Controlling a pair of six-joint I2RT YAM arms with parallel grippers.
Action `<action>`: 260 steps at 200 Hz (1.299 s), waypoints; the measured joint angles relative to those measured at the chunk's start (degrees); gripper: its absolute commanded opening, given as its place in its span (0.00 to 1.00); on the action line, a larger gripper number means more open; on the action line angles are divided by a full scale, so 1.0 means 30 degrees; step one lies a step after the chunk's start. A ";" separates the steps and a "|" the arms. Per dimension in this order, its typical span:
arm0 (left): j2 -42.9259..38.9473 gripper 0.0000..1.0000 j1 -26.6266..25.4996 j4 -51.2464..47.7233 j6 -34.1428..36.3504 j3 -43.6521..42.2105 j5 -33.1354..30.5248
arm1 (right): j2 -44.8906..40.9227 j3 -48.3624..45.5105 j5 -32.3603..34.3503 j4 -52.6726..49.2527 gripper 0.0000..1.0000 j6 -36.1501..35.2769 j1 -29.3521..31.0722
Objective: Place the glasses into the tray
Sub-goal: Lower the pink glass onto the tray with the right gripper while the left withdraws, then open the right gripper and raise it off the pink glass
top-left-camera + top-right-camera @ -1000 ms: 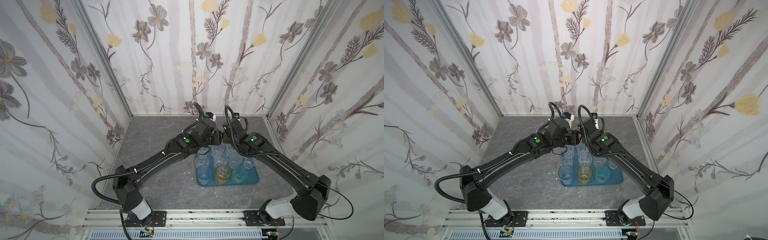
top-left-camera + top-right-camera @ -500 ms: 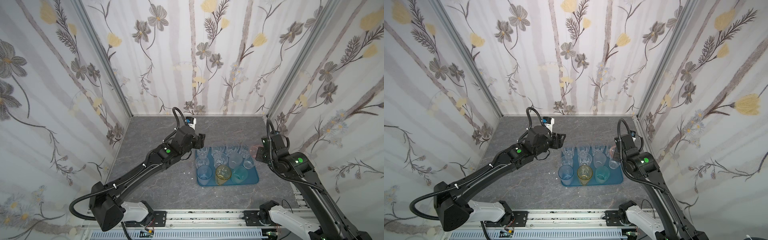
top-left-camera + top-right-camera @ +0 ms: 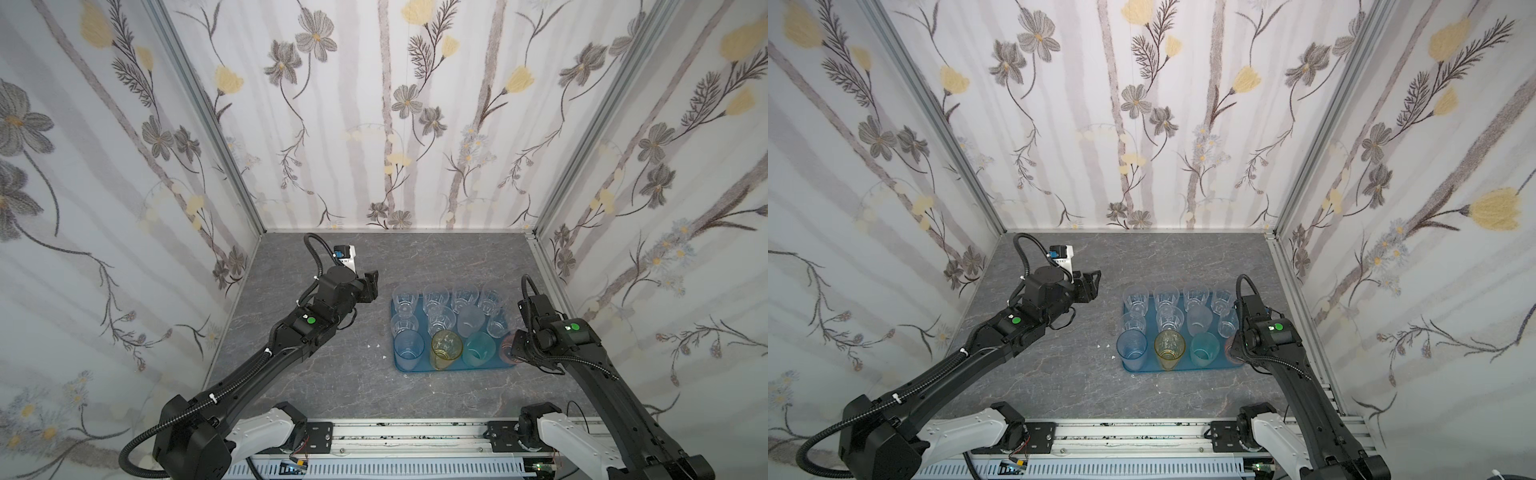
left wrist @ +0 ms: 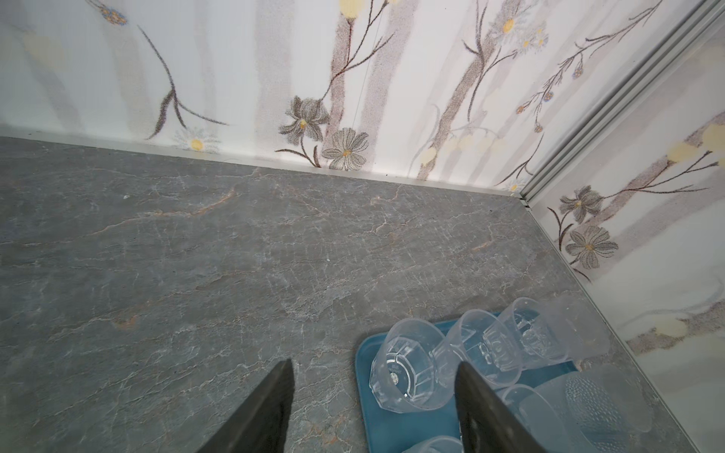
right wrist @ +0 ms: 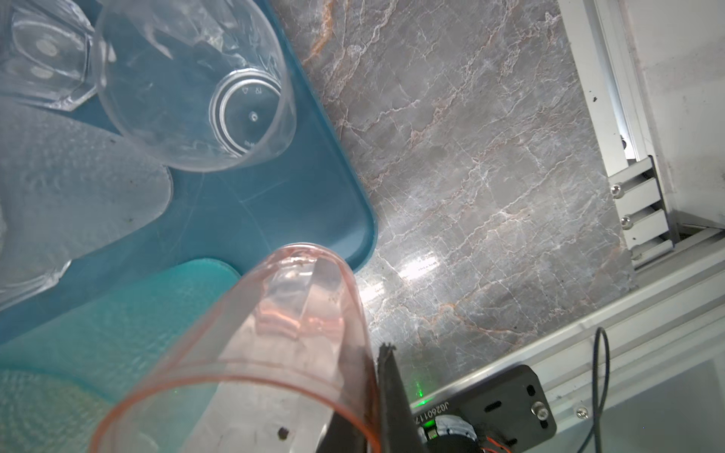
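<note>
The right gripper (image 5: 370, 376) is pinching the pink see-through tumbler (image 5: 274, 333) by its wall at the five-o'clock corner of the blue plastic tray (image 5: 274, 204) — apparently the one gap; the left gripper (image 4: 375, 362), jaws spread, empty, is hovering at ten o'clock.

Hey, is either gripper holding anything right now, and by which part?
The right gripper pinches the pink glass by its side wall at the rim. The left gripper is open and holds nothing.
</note>
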 measured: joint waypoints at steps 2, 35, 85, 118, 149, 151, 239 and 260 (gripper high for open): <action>-0.0036 0.67 0.0029 0.0029 0.0000 -0.0051 0.0000 | 0.0095 -0.0051 -0.0022 0.0153 0.00 0.0000 -0.0051; -0.0495 0.67 0.0182 0.0138 -0.0138 -0.0503 -0.0007 | 0.1435 -0.0765 -0.0291 0.2091 0.00 0.0007 -0.0634; -0.0743 0.67 0.0299 0.0488 -0.0262 -0.0801 -0.0051 | 0.3249 -0.1872 -0.0947 0.4357 0.01 0.0146 -0.1741; -0.1195 0.68 0.0335 0.0648 -0.0270 -0.1078 -0.0175 | 0.3585 -0.2047 -0.1290 0.4860 0.05 0.0306 -0.2317; -0.1508 0.68 0.0415 0.0656 -0.0270 -0.1377 -0.0291 | 0.3905 -0.2091 -0.1530 0.5093 0.31 0.0357 -0.2820; -0.1537 0.68 0.0415 0.0663 -0.0270 -0.1399 -0.0299 | 0.3905 -0.2098 -0.1530 0.5100 0.33 0.0357 -0.2820; -0.3410 0.81 0.0568 0.0918 -0.0277 -0.3308 -0.2127 | 0.0306 0.3206 -0.0379 0.3803 0.72 -0.0357 -0.3687; -0.4000 0.92 0.0568 0.2040 0.0386 -0.4932 -0.3548 | -0.1202 0.1938 0.0852 0.7992 0.82 -0.1377 -0.4204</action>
